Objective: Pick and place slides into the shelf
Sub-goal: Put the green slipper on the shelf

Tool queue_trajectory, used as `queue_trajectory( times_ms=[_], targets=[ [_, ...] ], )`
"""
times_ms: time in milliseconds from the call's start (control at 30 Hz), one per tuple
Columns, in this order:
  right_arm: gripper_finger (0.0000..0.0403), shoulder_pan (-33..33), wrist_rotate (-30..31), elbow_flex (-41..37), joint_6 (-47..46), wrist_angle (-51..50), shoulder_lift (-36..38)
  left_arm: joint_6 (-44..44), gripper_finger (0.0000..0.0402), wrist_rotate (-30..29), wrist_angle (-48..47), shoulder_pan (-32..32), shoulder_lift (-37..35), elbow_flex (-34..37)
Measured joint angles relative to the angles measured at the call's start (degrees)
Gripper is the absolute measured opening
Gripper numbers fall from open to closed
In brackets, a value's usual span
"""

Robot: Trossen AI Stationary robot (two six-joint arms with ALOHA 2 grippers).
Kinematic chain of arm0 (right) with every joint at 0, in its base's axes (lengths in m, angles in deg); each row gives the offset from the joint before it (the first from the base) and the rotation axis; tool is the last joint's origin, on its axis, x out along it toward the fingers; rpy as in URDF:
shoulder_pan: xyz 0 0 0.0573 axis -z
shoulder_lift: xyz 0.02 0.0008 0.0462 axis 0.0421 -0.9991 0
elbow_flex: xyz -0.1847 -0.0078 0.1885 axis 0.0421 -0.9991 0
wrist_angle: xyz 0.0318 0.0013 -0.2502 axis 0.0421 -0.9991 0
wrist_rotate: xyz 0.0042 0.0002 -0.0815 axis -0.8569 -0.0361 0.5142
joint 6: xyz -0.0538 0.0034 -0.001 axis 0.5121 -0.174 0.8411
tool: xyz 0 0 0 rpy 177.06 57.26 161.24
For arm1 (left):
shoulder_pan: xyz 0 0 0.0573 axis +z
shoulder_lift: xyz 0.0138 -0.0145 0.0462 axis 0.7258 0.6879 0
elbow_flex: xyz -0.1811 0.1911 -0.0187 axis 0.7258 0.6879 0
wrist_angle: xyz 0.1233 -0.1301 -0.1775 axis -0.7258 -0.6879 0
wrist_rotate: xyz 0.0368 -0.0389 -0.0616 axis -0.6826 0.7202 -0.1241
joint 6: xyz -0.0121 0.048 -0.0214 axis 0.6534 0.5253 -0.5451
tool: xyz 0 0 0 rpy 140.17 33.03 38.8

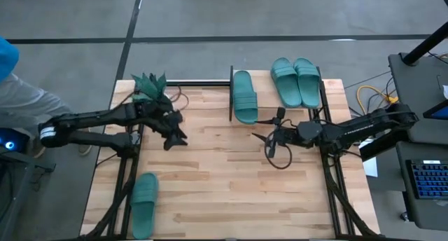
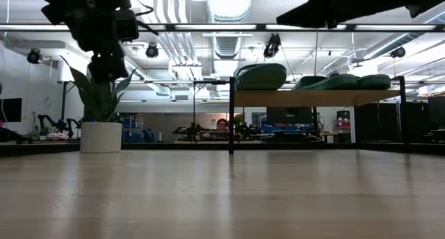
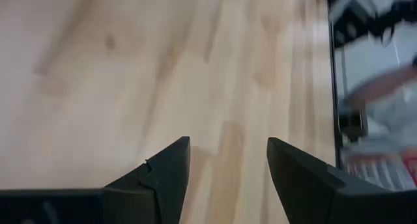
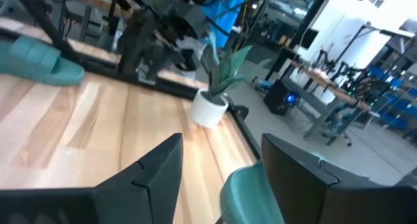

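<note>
Fingers [image 3: 166, 178] apart, both grippers; three slides [image 1: 244, 95] on shelf [image 1: 232, 94].

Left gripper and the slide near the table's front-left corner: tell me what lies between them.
Bare tabletop only, in the high view: nothing sits between the left gripper and that slide.

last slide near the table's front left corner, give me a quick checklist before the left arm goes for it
1. Left gripper open and empty: ok, bare wood shows between the fingers.
2. Loose slide unobstructed: ok, it lies alone on the table.
3. Room on the shelf: ok, a gap shows between the single slide and the pair.
4. Right gripper out of the way: ok, open at mid table, right of centre.
5. Plant clearance from the left arm: tight.
</note>
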Motion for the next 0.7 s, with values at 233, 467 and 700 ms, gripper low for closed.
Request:
queue_trajectory(
  times_ms=[233, 467, 700],
  targets=[
    [0.0198, 0.0, 0.02, 0.61, 1.1, 0.43, -1.64, -7.64, 0.0189, 1.95, -11.37, -7.48, 3.32, -0.07],
    [0.0198, 0.02, 0.02, 0.74, 2.18, 1.89, -1.64, -21.19, 0.0189, 10.15, -16.49, -14.79, 5.97, 0.02],
    [0.0199, 0.02, 0.02, 0.74, 2.18, 1.98, -1.68, -25.28, 0.0189, 10.05, -16.34, -21.26, 7.35, 1.98]
  ],
)
